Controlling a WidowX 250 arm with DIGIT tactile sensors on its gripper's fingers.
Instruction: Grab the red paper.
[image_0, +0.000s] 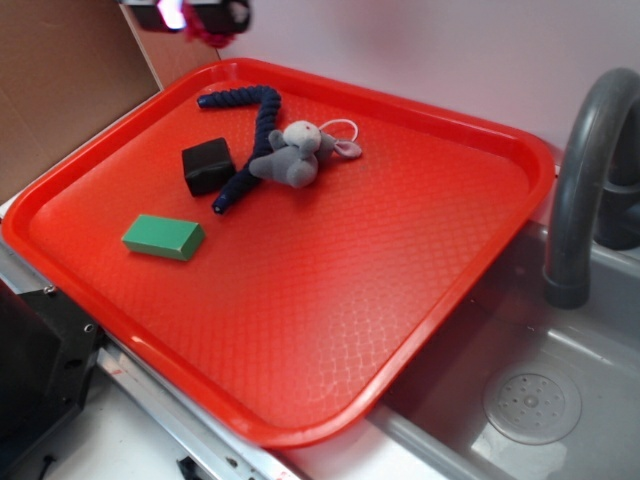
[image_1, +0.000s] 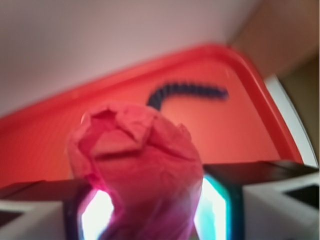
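The red paper (image_1: 137, 160), a wrinkled dark red wad, fills the middle of the wrist view, held between my two fingers, which press on it from left and right. In the exterior view my gripper (image_0: 200, 18) hangs at the top edge, above the far left corner of the red tray (image_0: 330, 300). A bit of the red paper (image_0: 213, 37) pokes out below it. The wad is lifted off the tray.
On the tray lie a grey plush mouse (image_0: 296, 155), a dark blue rope (image_0: 255, 130), a black block (image_0: 208, 165) and a green block (image_0: 163, 237). A grey faucet (image_0: 585, 170) and sink (image_0: 560, 390) stand right. A brown panel (image_0: 60, 80) is at left.
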